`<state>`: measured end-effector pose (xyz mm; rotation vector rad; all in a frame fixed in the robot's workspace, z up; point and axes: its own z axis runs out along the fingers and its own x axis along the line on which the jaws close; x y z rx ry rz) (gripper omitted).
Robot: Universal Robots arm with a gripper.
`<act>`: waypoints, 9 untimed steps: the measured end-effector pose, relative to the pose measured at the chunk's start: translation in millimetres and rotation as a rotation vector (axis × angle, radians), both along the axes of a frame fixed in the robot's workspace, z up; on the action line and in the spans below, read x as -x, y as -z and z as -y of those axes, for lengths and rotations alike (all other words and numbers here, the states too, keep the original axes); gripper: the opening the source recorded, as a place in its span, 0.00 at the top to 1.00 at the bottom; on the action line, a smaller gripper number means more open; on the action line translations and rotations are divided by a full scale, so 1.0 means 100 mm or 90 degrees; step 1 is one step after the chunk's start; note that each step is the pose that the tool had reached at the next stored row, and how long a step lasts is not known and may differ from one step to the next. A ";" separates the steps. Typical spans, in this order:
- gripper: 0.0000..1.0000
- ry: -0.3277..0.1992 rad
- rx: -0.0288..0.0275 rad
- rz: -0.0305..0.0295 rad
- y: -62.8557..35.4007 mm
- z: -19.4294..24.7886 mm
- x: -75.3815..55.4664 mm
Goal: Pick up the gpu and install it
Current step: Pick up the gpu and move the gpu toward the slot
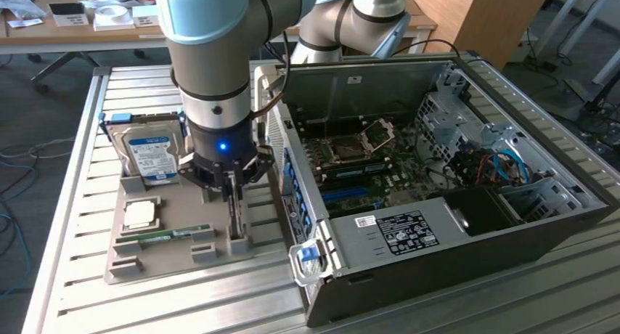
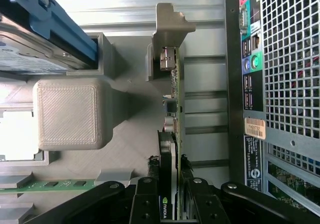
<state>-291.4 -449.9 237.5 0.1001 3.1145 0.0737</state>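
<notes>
Pinching, seemingly, the upright graphics card with narrowed gripper inside grey tray; hard drive slotted at tray's eleven o'clock, exterior view.
</notes>
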 end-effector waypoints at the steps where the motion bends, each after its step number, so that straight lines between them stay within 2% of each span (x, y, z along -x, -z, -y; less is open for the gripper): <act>1: 0.73 0.000 0.0001 -0.0001 -0.021 0.000 0.00; 4: 0.73 0.000 0.0000 0.0000 -0.087 0.000 0.00; 9: 0.73 0.000 0.0000 -0.0001 -0.256 0.000 0.00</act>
